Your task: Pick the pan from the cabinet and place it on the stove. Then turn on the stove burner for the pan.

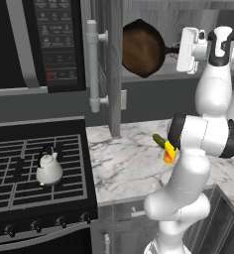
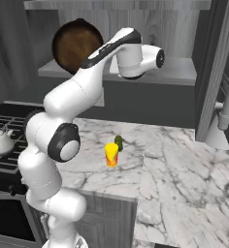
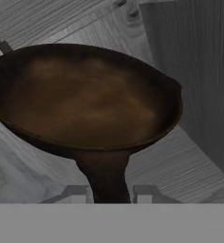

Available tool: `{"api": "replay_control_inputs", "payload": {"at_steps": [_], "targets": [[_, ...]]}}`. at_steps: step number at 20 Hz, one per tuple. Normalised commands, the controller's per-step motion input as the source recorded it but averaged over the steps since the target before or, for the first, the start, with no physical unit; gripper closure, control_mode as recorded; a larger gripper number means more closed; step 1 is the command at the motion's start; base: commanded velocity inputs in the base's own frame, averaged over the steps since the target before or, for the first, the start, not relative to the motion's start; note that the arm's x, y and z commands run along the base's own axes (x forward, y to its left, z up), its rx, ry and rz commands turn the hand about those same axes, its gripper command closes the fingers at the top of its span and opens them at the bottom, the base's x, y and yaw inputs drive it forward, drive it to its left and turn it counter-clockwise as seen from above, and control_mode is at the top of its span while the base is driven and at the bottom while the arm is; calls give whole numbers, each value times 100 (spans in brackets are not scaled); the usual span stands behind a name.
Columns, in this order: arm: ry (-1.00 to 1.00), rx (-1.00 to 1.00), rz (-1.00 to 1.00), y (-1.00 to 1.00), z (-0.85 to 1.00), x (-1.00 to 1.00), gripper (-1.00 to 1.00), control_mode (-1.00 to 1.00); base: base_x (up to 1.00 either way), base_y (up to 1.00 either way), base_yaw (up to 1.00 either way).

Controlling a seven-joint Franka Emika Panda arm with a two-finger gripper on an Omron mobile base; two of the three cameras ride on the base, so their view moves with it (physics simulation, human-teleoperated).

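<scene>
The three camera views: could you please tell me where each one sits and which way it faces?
Left base view: behind the arm on its left, facing the stove, counter and open cabinet; white arm at right.
Right base view: behind on its right, facing the marble counter; arm at left.
Hand view: on the hand, looking along the end effector at the pan, whose handle runs between the fingertips.
Shared: both base views show the tilted pan and the kettle.

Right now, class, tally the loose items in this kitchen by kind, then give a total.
Cookware: 2, the pan and the white kettle
Yellow containers: 1
Green items lying on the counter: 1
White vessels on the counter: 1
Total: 5
</scene>
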Motion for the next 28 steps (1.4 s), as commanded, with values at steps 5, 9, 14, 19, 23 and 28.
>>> {"api": "replay_control_inputs", "payload": {"at_steps": [5, 9, 14, 19, 23, 28], "targets": [[-13, 0, -4, -22, 0, -54, 100, -100, 0, 0, 0], [-11, 0, -5, -21, 0, -54, 100, -100, 0, 0, 0], [-9, 0, -6, -24, 0, -60, 100, -100, 0, 0, 0], [-8, 0, -7, -26, 0, -68, 100, -100, 0, 0, 0], [-3, 0, -7, -22, -7, -66, 100, -100, 0, 0, 0], [-1, 0, -6, -9, -14, -60, 100, -100, 0, 0, 0]]}}
